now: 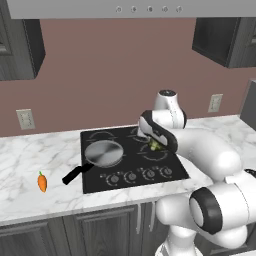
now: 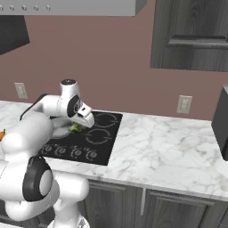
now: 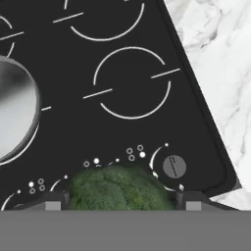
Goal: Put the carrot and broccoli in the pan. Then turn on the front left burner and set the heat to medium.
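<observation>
The two-finger gripper (image 3: 120, 200) pinches the dark-green bumpy broccoli (image 3: 117, 188) above the black stovetop (image 3: 147, 63), right of the round silver-grey pan (image 1: 104, 153), while the small orange carrot (image 1: 42, 182) lies on the marble counter (image 1: 30, 165) farther left.

Broccoli (image 3: 117, 188) above stove; carrot (image 1: 42, 182) on counter left of empty pan (image 1: 103, 153)

The left base view looks from behind the arm, forward and down, at the black cooktop (image 1: 132, 157) on the marble desk (image 1: 30, 170). The right base view faces the same cooktop and desk from the other side — further to the right. The hand view looks down on the cooktop from very near — close to its knobs.
</observation>
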Controlling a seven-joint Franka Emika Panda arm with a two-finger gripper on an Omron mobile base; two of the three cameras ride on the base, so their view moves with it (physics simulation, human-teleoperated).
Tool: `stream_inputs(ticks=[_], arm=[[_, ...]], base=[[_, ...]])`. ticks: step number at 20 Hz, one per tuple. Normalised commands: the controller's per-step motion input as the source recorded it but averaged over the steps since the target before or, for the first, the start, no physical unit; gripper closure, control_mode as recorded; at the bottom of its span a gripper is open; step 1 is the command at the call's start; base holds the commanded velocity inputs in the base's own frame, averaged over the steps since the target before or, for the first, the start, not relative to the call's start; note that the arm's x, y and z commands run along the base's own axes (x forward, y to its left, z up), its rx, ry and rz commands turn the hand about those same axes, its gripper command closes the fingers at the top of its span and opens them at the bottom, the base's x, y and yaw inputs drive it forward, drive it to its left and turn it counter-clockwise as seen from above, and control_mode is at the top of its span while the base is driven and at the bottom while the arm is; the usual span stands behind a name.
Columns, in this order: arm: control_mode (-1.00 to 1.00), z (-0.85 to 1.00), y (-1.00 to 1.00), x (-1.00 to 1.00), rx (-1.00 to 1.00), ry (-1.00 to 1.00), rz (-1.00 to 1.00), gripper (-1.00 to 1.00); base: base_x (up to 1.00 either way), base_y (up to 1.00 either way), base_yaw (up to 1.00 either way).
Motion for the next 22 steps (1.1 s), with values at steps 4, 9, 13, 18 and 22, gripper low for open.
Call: stream_inputs(ticks=[4,9,13,18,22], arm=[[-1.0,0.24,0.96,0.27,-0.04,0.0,-0.21,1.0],[-1.0,0.04,0.72,0.35,0.0,0.0,-0.15,1.0],[-1.0,0.0,0.59,0.39,0.0,0.0,-0.08,1.0],[-1.0,-0.01,0.36,0.06,0.05,0.0,0.01,1.0],[-1.0,0.0,0.06,0.0,0.09,0.0,0.11,1.0]], base=[[0.0,0.0,0.0],[0.0,0.0,0.0],[0.0,0.0,0.0],[0.0,0.0,0.0],[0.0,0.0,0.0]])
